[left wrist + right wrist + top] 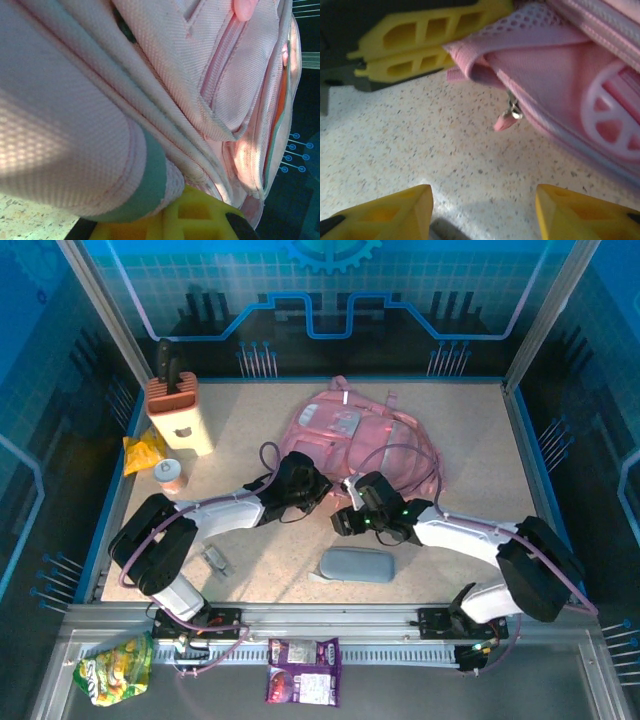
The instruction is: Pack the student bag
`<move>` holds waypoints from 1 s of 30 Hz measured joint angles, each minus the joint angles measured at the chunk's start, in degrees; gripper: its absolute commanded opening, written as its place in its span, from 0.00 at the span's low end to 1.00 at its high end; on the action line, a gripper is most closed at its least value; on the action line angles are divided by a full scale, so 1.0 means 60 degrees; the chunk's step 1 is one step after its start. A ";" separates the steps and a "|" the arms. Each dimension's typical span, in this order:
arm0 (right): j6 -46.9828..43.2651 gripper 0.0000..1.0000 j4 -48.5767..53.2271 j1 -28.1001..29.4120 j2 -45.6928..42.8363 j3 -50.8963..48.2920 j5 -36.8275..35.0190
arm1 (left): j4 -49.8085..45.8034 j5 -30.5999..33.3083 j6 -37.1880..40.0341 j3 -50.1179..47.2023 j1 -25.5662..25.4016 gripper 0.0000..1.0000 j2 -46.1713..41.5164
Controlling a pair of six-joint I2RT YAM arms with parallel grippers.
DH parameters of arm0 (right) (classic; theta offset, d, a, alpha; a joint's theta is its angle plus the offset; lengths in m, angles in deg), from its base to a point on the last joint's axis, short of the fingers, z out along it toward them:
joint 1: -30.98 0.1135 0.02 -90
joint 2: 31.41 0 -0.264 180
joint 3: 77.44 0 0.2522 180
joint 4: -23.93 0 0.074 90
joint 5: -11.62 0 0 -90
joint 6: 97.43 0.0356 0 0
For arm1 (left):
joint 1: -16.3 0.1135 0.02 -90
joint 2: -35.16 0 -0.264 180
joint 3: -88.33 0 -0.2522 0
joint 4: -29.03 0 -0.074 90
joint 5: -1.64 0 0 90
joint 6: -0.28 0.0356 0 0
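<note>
Blue panelled walls are enclosing a speckled beige tabletop (470, 440) in the top external view. A large soft pink fabric student bag (350, 435) is lying at the far centre of it. The left gripper (305, 485) is sitting at the bag's near-left edge, and the right gripper (350, 515) is hanging just beside the bag's near edge. A small grey oblong pencil case (357, 564) is lying apart, nearer the arm bases. A beige knife block (180, 415), a yellow packet (145, 450) and a small white-lidded jar (170, 473) are standing at the far left.

At the left wrist, folds of the bag (150, 75) are crowding the lens, and a fold with a grey-green trim band (150, 180) is pressing onto one yellow finger (190, 215).

At the right wrist, the right gripper's own fingers (395, 205) are standing wide apart over bare tabletop with nothing between them. The left gripper's fingers (420, 30) are lying close together, clamping the bag's mesh edge (510, 25). A pink zip puller (505, 120) is dangling from the bag's lower seam.
</note>
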 measured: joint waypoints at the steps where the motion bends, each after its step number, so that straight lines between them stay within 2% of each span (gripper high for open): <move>1: -0.0051 0.53 -0.0219 0.0025 0.0135 0.0000 -0.0149 | 0.0000 0.0000 0.0004 0.0011 -0.0011 0.00 0.0004; 9: -0.0255 0.49 -0.1271 0.0087 0.1158 0.0127 -0.0933 | -0.0007 0.0073 0.0004 0.0047 -0.0025 0.00 0.0040; 15: -0.0251 0.40 -0.1752 0.0127 0.1275 0.0120 -0.1570 | 0.0117 0.0149 0.0000 0.0051 -0.0025 0.00 0.0062; 21: -0.0404 0.24 -0.2404 0.0153 0.1275 -0.0146 -0.2004 | 0.0277 0.0189 0.0007 0.0051 -0.0018 0.00 0.0058; 26: -0.0499 0.06 -0.2426 0.0157 0.1271 -0.0146 -0.1996 | 0.0273 0.0222 0.0015 0.0051 -0.0011 0.00 0.0058; 30: -0.0463 0.00 -0.2244 0.0168 0.1228 -0.0120 -0.1982 | 0.0277 0.0127 0.0044 0.0051 0.0066 0.00 0.0058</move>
